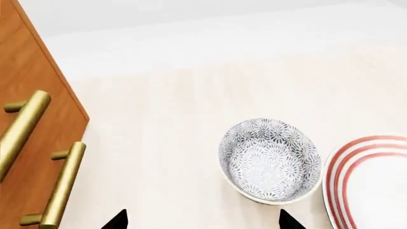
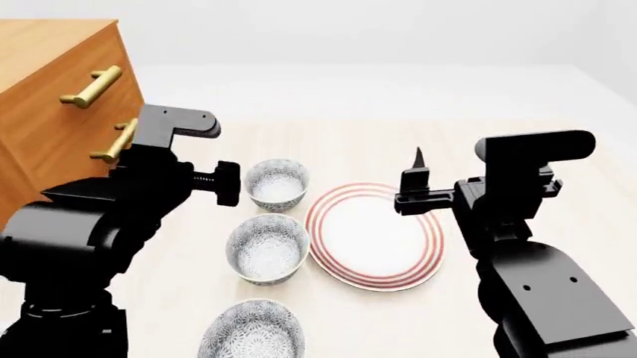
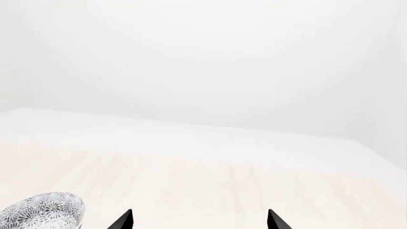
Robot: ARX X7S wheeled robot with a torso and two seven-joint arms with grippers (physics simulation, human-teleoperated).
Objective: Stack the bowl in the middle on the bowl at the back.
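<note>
In your head view, three bowls line up on the counter (image 2: pixel 398 127): the back bowl (image 2: pixel 276 183), the middle bowl (image 2: pixel 267 248) just before it, both left of the plate (image 2: pixel 375 236). Your left wrist view shows the left hand (image 1: pixel 203 220) released and empty near the back bowl (image 1: pixel 269 160), beside the cabinet (image 1: pixel 28 119). Your right wrist view shows the right hand (image 3: pixel 199 219) released, holding nothing.

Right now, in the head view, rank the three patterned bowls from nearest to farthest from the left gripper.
1. The bowl at the back, just beside the left gripper, toward the plate.
2. The bowl in the middle, one step closer to the robot, left of the plate.
3. The front bowl, at the picture's bottom edge, farthest.
</note>
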